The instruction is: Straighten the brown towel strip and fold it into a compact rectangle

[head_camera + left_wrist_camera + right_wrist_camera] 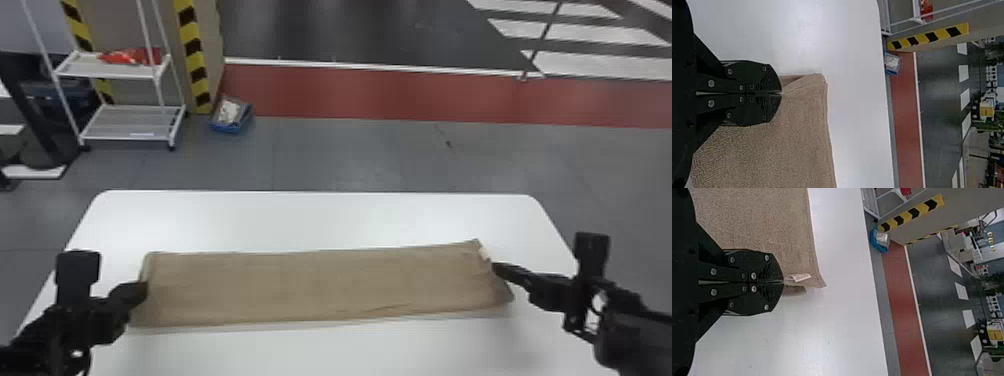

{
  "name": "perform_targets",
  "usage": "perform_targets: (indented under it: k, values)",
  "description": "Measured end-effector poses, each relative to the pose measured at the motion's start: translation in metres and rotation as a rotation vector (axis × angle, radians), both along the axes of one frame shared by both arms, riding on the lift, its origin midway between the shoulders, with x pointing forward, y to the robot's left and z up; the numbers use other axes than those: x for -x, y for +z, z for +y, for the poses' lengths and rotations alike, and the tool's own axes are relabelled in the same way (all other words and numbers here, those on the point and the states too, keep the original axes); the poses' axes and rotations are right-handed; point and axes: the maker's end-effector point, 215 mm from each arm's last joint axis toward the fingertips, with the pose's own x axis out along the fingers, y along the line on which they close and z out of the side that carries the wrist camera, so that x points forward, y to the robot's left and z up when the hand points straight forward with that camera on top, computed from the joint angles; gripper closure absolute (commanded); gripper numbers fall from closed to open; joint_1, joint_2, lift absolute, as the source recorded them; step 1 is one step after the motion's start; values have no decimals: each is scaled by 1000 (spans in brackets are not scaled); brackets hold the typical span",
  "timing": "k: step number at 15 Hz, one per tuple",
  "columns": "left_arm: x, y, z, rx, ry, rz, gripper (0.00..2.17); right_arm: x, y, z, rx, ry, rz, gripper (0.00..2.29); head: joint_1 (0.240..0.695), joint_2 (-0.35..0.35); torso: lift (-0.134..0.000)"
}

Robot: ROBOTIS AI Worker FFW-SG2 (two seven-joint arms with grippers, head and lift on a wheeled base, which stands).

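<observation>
The brown towel strip (320, 285) lies long and nearly flat across the table, a light tag (484, 253) at its right end. My left gripper (146, 290) is at the towel's left end, and my right gripper (495, 267) is at its right end. In the left wrist view my left gripper (781, 93) is shut on the towel's end edge (801, 117), close to a folded-over corner. The right wrist view has my right gripper (783, 282) shut on the opposite end of the towel (766, 223), beside the tag (800, 277).
The white table (300, 215) extends beyond the towel on its far and near sides, with rounded far corners. On the floor behind stand a white shelf cart (132, 125) and a blue bin (232, 117) beside a striped pillar (195, 55).
</observation>
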Motion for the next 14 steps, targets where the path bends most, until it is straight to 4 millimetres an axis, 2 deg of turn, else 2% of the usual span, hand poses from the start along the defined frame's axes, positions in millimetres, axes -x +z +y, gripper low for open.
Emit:
perform_targets:
  k: [2, 8, 11, 14]
  values:
    - [1, 5, -1, 9, 3, 1, 1436, 6, 5, -1, -33, -7, 0, 1214, 695, -103, 0]
    - [15, 22, -5, 26, 5, 28, 1436, 30, 24, -25, -104, -58, 6, 1214, 695, -135, 0]
    - [19, 23, -5, 31, 4, 41, 1436, 35, 30, -34, -129, -78, 0, 1214, 695, -150, 0]
    - [23, 28, 4, 38, 17, 48, 1436, 36, 36, -40, -140, -88, -11, 1214, 695, -150, 0]
